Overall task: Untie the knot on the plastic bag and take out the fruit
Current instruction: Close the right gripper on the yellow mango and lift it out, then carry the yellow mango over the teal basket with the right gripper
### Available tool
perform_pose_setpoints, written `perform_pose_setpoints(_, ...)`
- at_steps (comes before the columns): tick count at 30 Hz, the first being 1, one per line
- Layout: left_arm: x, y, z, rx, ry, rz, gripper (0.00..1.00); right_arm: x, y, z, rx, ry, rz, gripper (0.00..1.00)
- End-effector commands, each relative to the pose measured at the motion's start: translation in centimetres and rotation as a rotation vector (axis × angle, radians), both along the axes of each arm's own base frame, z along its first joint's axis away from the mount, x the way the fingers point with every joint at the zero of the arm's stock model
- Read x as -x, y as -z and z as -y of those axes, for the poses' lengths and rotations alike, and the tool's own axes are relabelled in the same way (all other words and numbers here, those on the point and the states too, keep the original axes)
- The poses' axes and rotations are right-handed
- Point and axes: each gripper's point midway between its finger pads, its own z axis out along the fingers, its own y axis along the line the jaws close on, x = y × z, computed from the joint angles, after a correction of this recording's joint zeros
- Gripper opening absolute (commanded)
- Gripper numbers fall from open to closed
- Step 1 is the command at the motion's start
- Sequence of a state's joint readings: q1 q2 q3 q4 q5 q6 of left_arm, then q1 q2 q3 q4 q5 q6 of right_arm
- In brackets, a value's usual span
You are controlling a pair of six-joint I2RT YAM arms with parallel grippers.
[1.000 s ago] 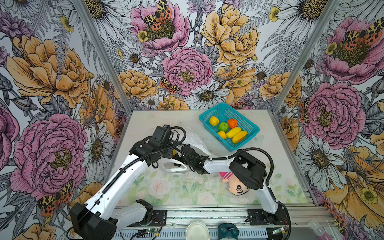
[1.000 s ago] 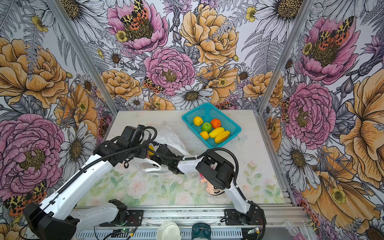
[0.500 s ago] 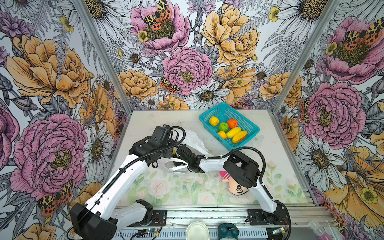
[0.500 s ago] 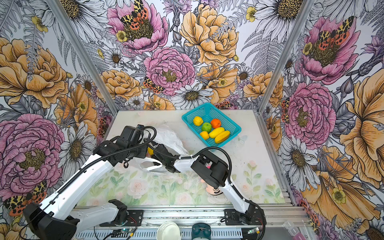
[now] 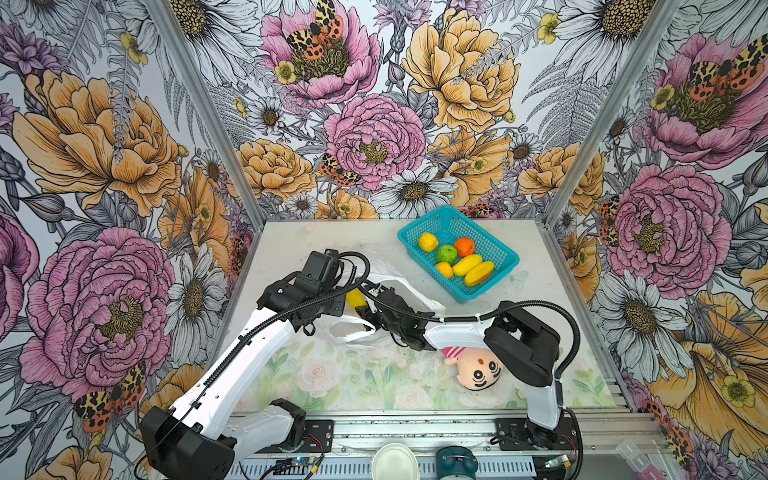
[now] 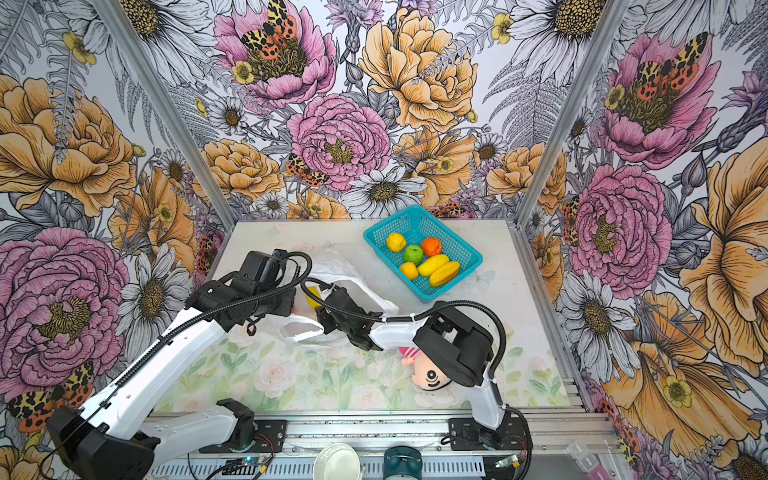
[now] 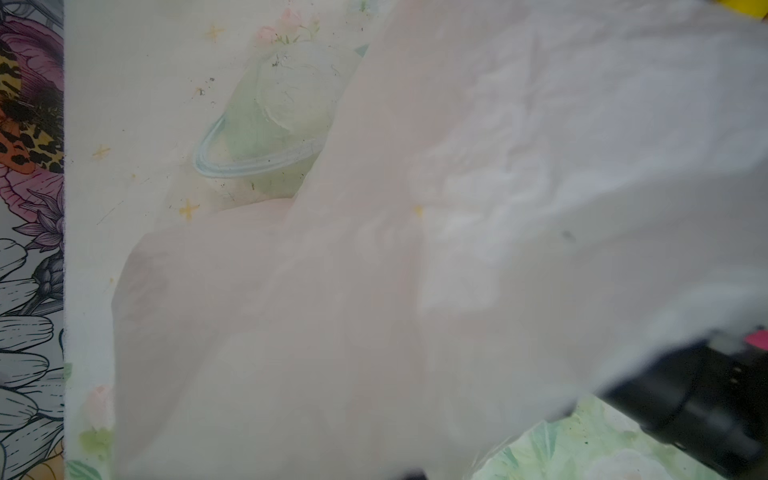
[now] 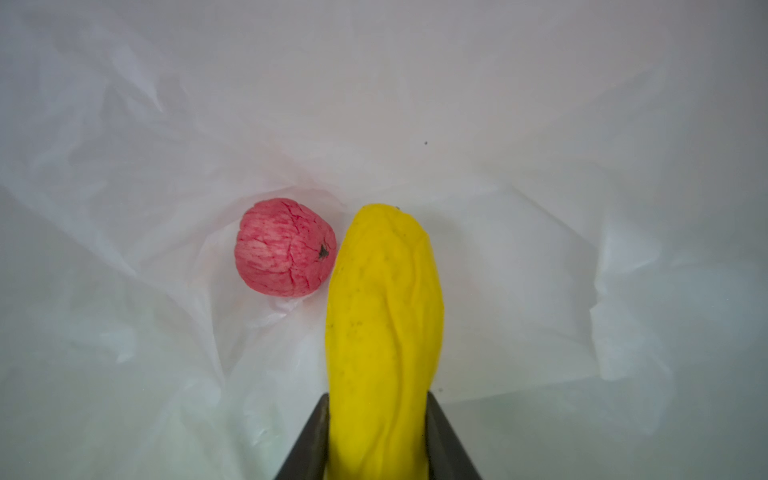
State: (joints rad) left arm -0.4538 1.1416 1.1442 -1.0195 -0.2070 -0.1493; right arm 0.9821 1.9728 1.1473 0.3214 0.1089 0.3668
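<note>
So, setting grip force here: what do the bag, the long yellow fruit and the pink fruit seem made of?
Plastic bag: thin translucent film, crinkled, softly glossy. Long yellow fruit: probably foam or soft plastic, matte, creased skin. Pink fruit: likely painted foam, matte, cracked surface.

This is a robot test cell in a lab, not a lived-in room. Two white-and-black arms, the left arm [image 5: 232, 357] and the right arm [image 5: 540, 399], are bolted to an aluminium rail [image 5: 415, 428] along the front, with a bare circuit board [image 5: 298, 460] below it. Metal posts [image 5: 206, 108] frame walls [image 5: 374, 137] of printed flower panels around a small surface [image 5: 353, 382] with a pastel print. The props are toys: fruit [image 5: 467, 264] in a basket [image 5: 449, 224] and a doll [image 5: 480, 370].
</note>
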Motion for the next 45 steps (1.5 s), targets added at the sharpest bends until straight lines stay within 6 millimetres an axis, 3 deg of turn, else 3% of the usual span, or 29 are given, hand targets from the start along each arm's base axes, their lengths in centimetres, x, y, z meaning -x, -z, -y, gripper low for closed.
perform_pose_setpoints(1,-0.3,0.6,0.3,0.022,0.002,-0.011,0.00,0.5,-4.6,0.0,-0.101,-0.037,0.076,0.24)
perform_pose_setpoints(5,-0.2,0.5,0.2,0.020,-0.002,-0.006,0.00,2.0,-6.8,0.6,-0.126,-0.079,0.106,0.21)
perform_pose_setpoints(11,-0.3,0.9,0.2,0.017,-0.002,-0.019,0.00,6.3,-11.6,3.0,-0.194,-0.168,0.231,0.20)
perform_pose_setpoints(17,-0.4,1.0,-0.1,0.006,-0.016,-0.018,0.00,9.0,-16.3,8.0,-0.254,-0.150,0.354,0.18)
perform_pose_setpoints(24,-0.4,1.3,-0.1,0.006,-0.016,-0.031,0.00,11.3,-20.0,14.4,-0.298,-0.088,0.474,0.16)
perform_pose_setpoints(29,-0.5,1.8,0.0,0.004,-0.013,-0.050,0.00,9.3,-19.9,19.4,-0.288,0.090,0.512,0.17)
perform_pose_setpoints(33,-0.4,1.8,0.1,0.008,-0.009,-0.048,0.00,5.0,-18.1,23.6,-0.234,0.273,0.460,0.16)
perform_pose_setpoints(37,-0.5,2.0,0.1,0.004,-0.009,-0.055,0.00,0.5,-15.1,27.2,-0.187,0.420,0.358,0.16)
perform_pose_setpoints(45,-0.4,2.1,0.3,0.008,-0.004,-0.057,0.00,-6.2,-9.1,30.4,-0.075,0.523,0.170,0.10)
